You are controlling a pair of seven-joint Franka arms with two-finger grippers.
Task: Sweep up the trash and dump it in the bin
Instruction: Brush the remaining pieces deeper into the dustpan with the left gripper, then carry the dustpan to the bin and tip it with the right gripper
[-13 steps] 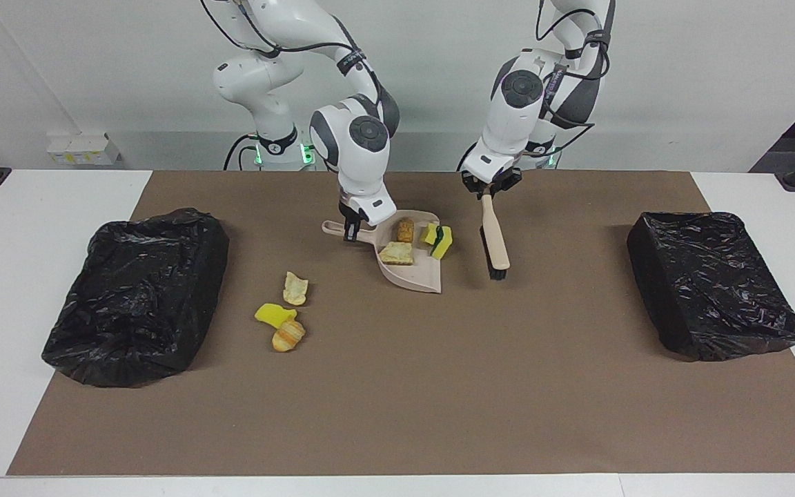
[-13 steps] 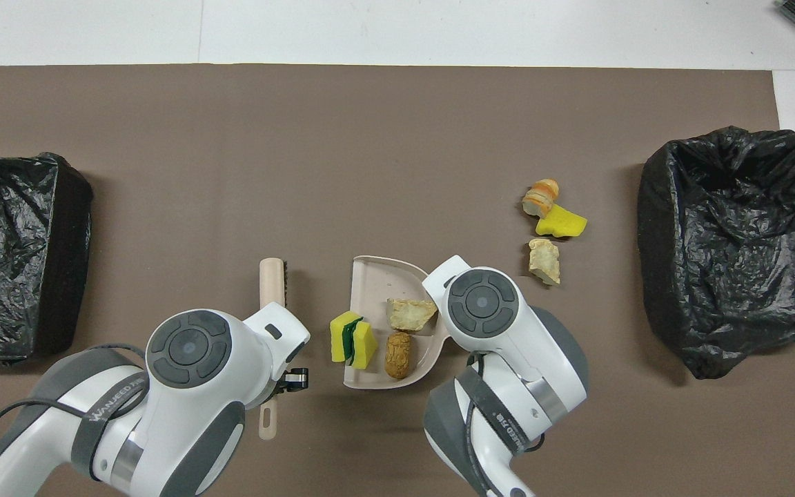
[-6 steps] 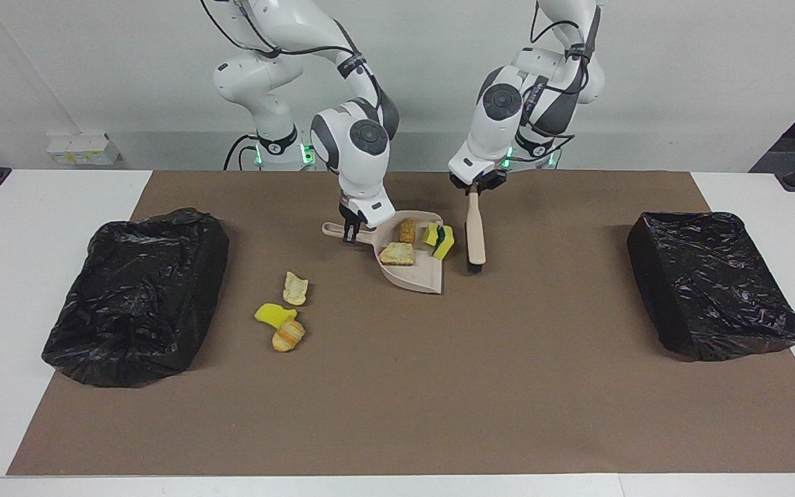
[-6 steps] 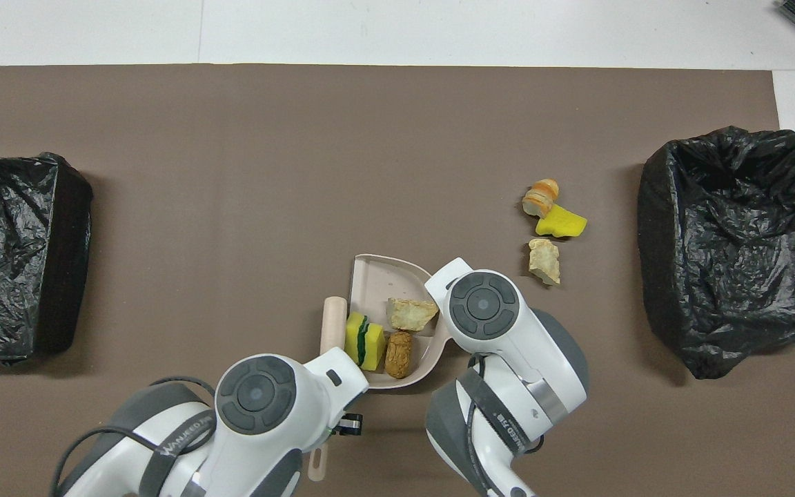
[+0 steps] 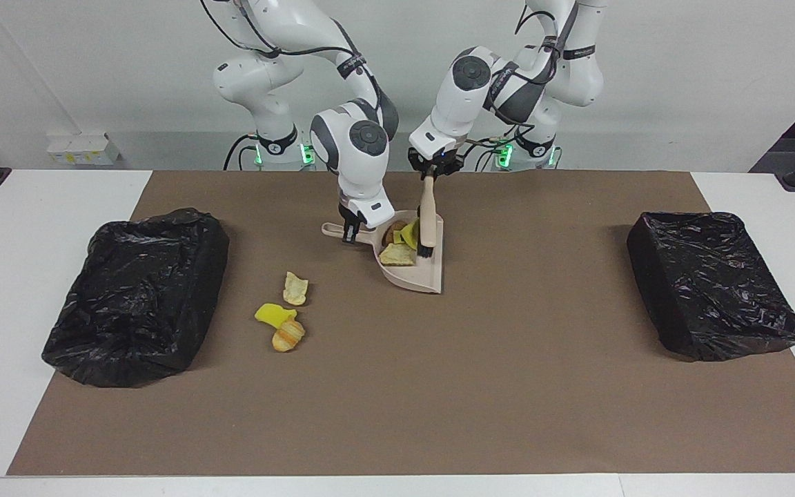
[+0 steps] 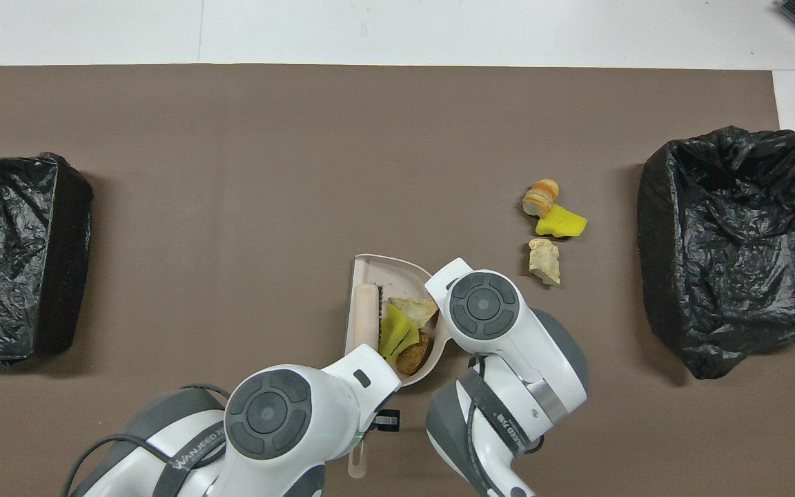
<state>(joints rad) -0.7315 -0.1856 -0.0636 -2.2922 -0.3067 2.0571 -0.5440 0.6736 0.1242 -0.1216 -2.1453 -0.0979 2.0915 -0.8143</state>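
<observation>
My right gripper (image 5: 350, 232) is shut on the handle of the beige dustpan (image 5: 417, 279), which rests on the brown mat. My left gripper (image 5: 429, 175) is shut on the top of the wooden brush (image 5: 428, 215), whose bristles stand inside the pan. Trash is bunched in the pan against the brush: a yellow sponge piece (image 6: 396, 331), a tan bread lump (image 6: 414, 309) and a brown lump (image 6: 413, 359). Three more scraps lie loose on the mat toward the right arm's end: a cream piece (image 5: 295, 288), a yellow piece (image 5: 273, 315) and a striped bread piece (image 5: 288, 335). In the overhead view both arms cover their grippers.
A black-bagged bin (image 5: 139, 297) sits at the right arm's end of the mat, beside the loose scraps. A second black-bagged bin (image 5: 711, 283) sits at the left arm's end. White table borders the brown mat (image 5: 397, 400).
My left gripper carried the brush sideways toward the right arm's end, pushing the yellow-green sponge into the dustpan against the other scraps. The right gripper and the dustpan stayed put.
</observation>
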